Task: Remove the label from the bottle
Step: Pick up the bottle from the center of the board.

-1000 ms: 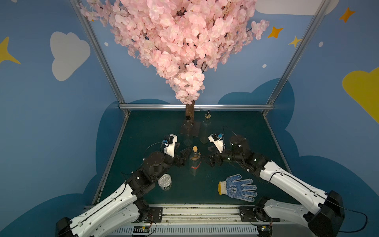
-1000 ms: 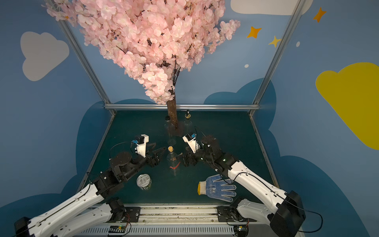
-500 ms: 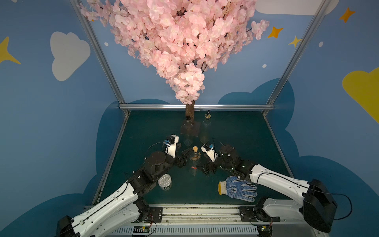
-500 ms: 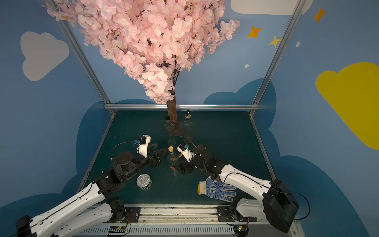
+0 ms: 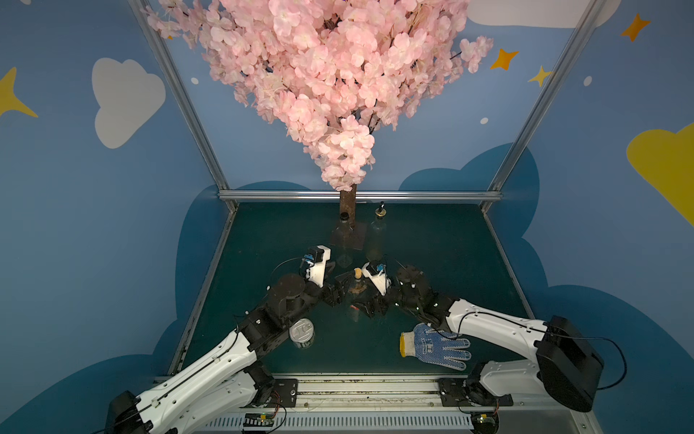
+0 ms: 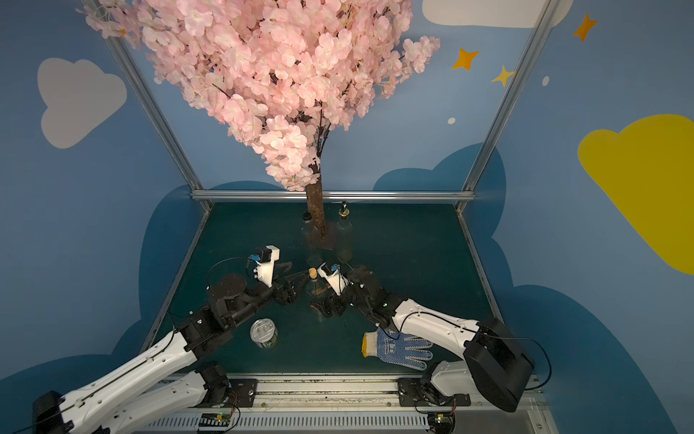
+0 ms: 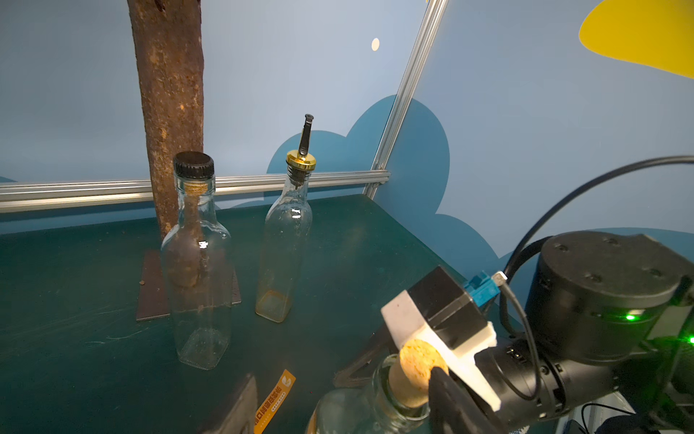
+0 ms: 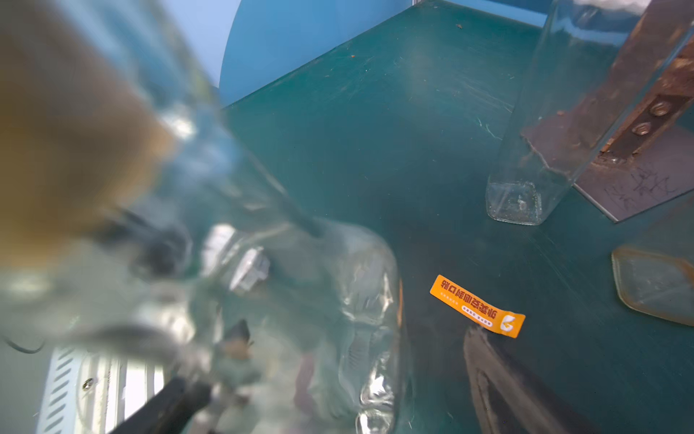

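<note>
**Table (image 5: pixel 432 255), near-left:** a tin can (image 5: pixel 302 332) stands just beside the left arm, apart from the other items.

**Left gripper (image 5: pixel 338 287):** it sits just left of the corked bottle (image 5: pixel 356 293). In both top views its jaws stand apart, with nothing clamped between them.

**Label (image 8: pixel 477 306):** an orange strip, off the glass, near the bottle's base on the right gripper's side. One end sits near the tip of a dark right-gripper finger. It lies flat on the table.

**Bottle:** clear glass with a cork (image 5: pixel 358 272) in the neck, located near the middle of the table.

**Rear of table:** a black-capped bottle (image 7: pixel 199 263) stands in front of the tree trunk (image 7: pixel 169 94), and a pourer-topped bottle (image 7: pixel 289 240) stands just to its right. Both are well behind the corked bottle.

**Right gripper (image 5: pixel 366 306):** its jaws are spread wide with the corked bottle between them. Contact with the glass cannot be confirmed.

**Near-right:** a blue-dotted glove (image 5: pixel 435 345) with a yellow cuff lies flat on the table just beside the right arm.
</note>
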`<state>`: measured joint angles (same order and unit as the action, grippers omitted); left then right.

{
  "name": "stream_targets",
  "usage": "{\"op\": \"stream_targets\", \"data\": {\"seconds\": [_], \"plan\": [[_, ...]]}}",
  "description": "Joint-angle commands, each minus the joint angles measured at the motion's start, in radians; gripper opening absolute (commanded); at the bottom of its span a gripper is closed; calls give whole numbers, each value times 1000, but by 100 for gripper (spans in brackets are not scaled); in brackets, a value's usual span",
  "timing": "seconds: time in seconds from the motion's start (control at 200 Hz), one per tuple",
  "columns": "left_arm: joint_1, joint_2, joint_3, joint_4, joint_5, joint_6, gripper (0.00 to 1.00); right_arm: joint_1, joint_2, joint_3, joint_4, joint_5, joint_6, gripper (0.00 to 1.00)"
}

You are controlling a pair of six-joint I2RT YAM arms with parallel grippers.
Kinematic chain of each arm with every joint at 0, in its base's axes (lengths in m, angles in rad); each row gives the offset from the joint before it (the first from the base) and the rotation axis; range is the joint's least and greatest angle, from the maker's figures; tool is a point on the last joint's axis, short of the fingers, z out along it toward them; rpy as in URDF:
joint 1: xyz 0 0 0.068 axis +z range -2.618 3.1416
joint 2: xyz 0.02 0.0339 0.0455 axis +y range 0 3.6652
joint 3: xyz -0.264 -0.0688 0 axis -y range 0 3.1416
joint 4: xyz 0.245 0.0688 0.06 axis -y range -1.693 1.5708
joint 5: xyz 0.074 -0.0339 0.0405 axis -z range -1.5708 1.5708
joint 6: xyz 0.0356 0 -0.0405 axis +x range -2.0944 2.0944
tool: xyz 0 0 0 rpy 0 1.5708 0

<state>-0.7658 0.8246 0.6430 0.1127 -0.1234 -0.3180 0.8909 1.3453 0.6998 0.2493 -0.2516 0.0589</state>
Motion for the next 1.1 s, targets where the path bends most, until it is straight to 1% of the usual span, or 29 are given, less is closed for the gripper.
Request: {"op": "stream_targets", "data": {"seconds": [0.0, 0.265, 0.325, 0.445, 0.541, 0.801, 1.016, 1.071, 1.096], "plan": [[4, 1, -16, 27, 12, 1, 71, 4, 19, -13, 54, -3, -7, 89], [11, 10, -16, 32, 16, 1, 71, 3, 18, -8, 59, -23, -10, 73], [11, 15, -16, 37, 23, 1, 70, 4, 19, -8, 57, -29, -8, 68], [13, 25, -16, 39, 33, 6, 71, 4, 21, -6, 53, -37, -10, 66], [15, 27, -20, 42, 40, 18, 71, 3, 19, -2, 35, -42, -17, 61], [16, 30, -43, 51, 71, 71, 73, -2, 14, 7, 7, -46, -34, 62], [20, 81, -34, 84, 91, 83, 73, -9, -1, 9, -15, -33, -40, 63], [19, 99, -31, 96, 97, 84, 73, -12, -5, 10, -21, -27, -41, 65], [19, 107, -28, 100, 99, 85, 73, -13, -7, 12, -26, -22, -41, 67]]}}
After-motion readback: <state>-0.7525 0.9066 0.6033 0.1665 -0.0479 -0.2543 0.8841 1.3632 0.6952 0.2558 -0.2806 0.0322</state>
